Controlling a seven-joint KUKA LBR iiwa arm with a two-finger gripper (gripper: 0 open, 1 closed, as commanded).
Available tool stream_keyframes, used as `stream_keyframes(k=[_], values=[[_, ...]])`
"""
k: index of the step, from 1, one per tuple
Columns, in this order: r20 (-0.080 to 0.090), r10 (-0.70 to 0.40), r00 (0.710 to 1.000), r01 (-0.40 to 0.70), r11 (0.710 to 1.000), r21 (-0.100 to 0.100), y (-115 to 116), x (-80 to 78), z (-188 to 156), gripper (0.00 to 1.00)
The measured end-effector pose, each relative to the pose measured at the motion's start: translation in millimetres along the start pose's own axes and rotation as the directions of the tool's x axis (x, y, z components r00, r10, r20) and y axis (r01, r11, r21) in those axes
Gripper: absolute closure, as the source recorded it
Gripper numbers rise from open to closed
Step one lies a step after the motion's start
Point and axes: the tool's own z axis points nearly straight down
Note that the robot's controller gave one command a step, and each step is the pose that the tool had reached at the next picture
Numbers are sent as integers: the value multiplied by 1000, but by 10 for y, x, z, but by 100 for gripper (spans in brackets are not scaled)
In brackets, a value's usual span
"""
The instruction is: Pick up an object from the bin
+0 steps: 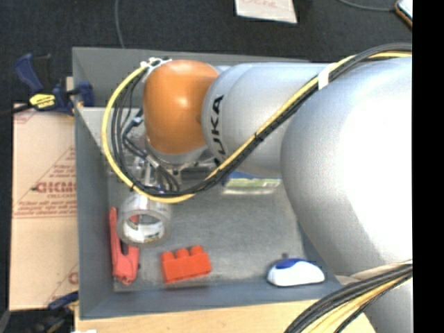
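Poised at 12 o'clock of a clear plastic tape roll (pixel 143 225), lying at 8 o'clock in the grey metal bin (pixel 239 240).
Light, stiff, slick ring; probably best pinched across its wall. Cannot tell whether gripper (pixel 154 175) is released or clenched.

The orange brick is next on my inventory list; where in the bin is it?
In the camera view the orange brick lies by the bin's bottom wall, left of centre, between a long red object and a white-and-blue object.
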Motion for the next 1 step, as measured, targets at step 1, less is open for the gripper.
stream_keyframes(k=[1], values=[[0,0,1000,0,1000,0,0,0,0,100]])
